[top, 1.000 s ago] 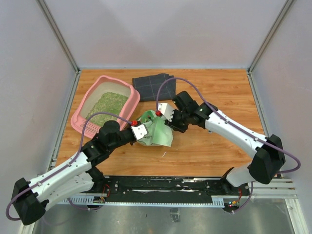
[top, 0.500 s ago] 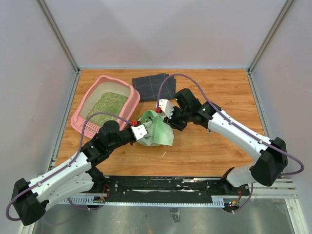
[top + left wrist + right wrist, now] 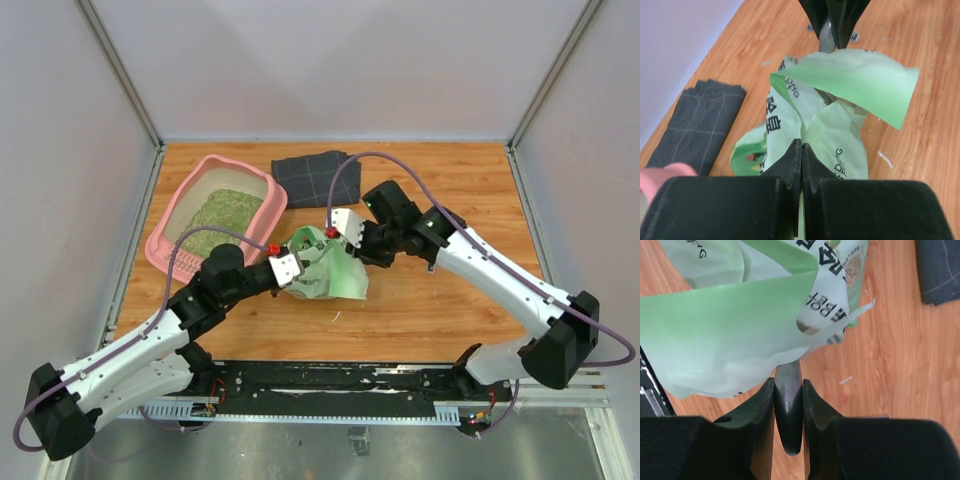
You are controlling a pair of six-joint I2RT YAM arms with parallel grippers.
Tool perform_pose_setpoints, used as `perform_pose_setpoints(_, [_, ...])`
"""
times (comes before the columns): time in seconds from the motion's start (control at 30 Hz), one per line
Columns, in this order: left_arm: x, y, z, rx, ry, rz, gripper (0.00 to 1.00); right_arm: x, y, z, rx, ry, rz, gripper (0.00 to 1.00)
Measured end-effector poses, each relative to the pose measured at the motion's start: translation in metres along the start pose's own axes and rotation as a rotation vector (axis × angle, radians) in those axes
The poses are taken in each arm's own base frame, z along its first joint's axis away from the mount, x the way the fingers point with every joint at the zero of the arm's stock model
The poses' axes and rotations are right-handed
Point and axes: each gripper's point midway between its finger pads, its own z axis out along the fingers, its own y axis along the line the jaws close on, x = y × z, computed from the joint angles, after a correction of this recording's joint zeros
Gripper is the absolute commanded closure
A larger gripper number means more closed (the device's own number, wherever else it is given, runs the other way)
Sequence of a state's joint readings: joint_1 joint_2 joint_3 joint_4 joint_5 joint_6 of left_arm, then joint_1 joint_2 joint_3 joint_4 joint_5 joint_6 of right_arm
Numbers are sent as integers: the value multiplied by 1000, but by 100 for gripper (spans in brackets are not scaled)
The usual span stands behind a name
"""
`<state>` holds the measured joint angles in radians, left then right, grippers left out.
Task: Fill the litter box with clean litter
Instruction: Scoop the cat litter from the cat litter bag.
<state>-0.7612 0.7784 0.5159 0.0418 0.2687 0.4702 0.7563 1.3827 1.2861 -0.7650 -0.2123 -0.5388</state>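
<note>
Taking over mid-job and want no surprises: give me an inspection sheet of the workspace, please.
Surface: wooden table, small white scraps near the bag.
Job's things: pink plastic rectangular litter box at far left, partly filled with greenish-tan granular litter; green-and-white printed plastic bag of clean litter, crumpled, at centre.
Clutter: dark grey folded cloth right of the box.
Grippers: left tool shut on the bag's edge; right tool shut on a grey metal handle, its far end hidden by the bag.
Cables: a purple cable loops above each arm.
Surroundings: pale walls on three sides; nothing else seen.
</note>
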Motion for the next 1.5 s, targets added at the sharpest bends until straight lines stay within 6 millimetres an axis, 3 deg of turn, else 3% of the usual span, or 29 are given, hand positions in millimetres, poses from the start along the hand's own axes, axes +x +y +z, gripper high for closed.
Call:
perform_pose_setpoints(0.23, [-49,1,20,73,-150,-64,100,6,-12,-56,112,52,-40,99])
perform_pose_setpoints(0.33, [-51,2,22,72,-152,-73,100,6,-14,-62,125,63,-53,99])
perform_pose_setpoints(0.43, [-48,5,22,51,-140,-82,100,5,-16,-52,102,84,-73,99])
perform_pose_setpoints(0.6, [-39,7,19,8,-121,-145,100,9,-17,-14,14,150,-116,99])
perform_pose_setpoints(0.87, [-18,3,17,-32,-98,-215,100,15,-20,14,-33,200,-130,99])
perform_pose_setpoints(1.07, [-17,4,21,-35,-101,-229,100,37,-9,37,-37,207,-95,99])
perform_pose_setpoints(1.27, [-17,5,21,-36,-103,-231,100,46,-1,56,-27,91,-24,99])
perform_pose_setpoints(1.5, [-19,6,21,-39,-110,-237,100,40,3,69,-34,-61,31,99])
